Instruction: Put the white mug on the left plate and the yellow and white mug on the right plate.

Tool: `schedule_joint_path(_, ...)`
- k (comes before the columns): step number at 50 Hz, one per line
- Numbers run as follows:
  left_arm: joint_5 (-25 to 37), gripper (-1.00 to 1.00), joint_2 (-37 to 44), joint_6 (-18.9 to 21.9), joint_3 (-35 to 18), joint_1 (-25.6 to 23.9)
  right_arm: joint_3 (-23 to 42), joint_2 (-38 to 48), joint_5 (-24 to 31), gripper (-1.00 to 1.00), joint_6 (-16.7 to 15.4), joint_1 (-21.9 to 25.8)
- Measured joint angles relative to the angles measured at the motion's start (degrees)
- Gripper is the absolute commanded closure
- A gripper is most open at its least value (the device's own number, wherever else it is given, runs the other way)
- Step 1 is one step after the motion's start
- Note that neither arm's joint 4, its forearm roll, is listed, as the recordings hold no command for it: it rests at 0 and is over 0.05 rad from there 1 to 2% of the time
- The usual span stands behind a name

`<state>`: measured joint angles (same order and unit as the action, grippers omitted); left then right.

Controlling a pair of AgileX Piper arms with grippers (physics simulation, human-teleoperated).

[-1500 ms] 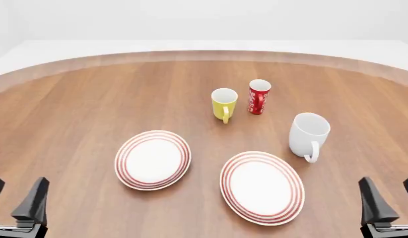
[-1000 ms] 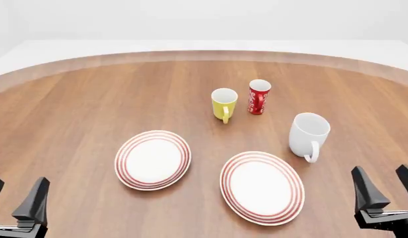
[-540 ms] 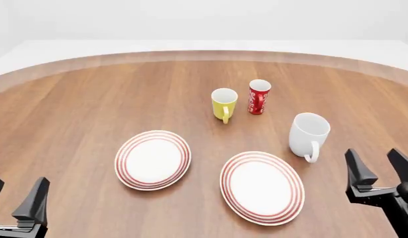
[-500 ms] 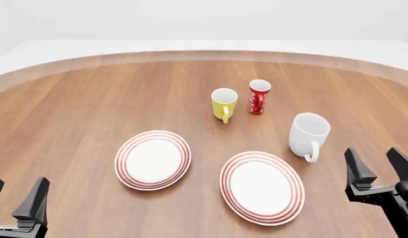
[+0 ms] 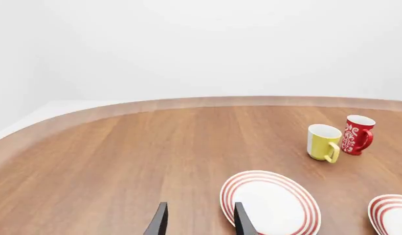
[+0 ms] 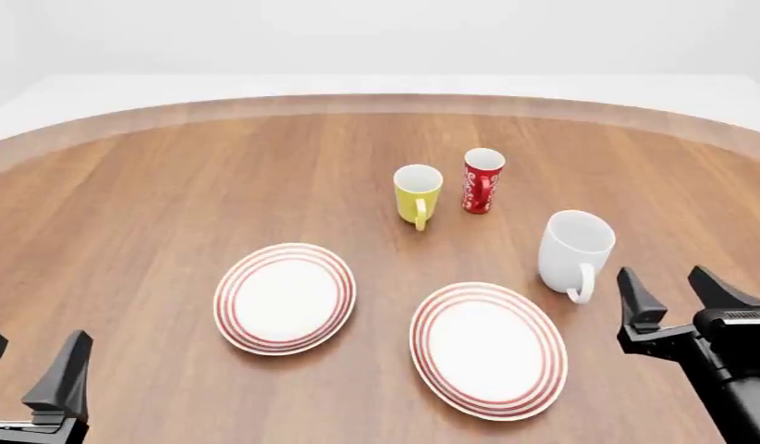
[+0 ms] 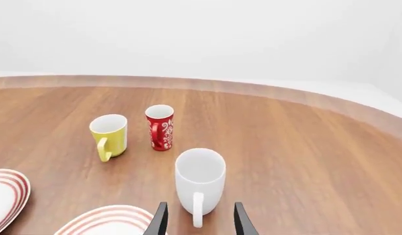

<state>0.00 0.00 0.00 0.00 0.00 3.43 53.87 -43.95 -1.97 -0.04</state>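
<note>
Starting at the far left, our left gripper (image 6: 32,375) sits low at the near edge of the table (image 6: 133,203), fingers apart and holding nothing. Next over is the left plate (image 6: 285,298), bare, and just right of it and a bit nearer to us, the right plate (image 6: 489,349), also bare. Further back, between the two plates, stands the yellow and white mug (image 6: 417,192) with its handle facing us, and the red mug (image 6: 483,180) stands right beside it.

The white mug (image 6: 574,252) stands upright just beyond the right plate's right rim, handle pointing toward the near side. Our right gripper (image 6: 676,296) is just to the right of it and slightly nearer, open and empty. In the right wrist view the mug (image 7: 199,182) lies straight ahead, centred between the fingers, handle facing the camera.

So we'd say the right arm is far closer to this mug, and the reach is basically straight forward with the handle lined up in the gap.
</note>
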Motion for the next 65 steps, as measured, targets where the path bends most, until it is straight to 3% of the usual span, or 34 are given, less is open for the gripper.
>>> schedule_joint_path(35, 0.0, -1.0, 0.0, 0.0, 0.0, 0.0, 4.01, 22.48, -14.1, -1.0, 0.66, 1.21)
schedule_joint_path(65, 0.0, -1.0, 0.0, 0.0, 0.0, 0.0, 8.14, 39.3, -22.35, -1.0, 1.93, 0.17)
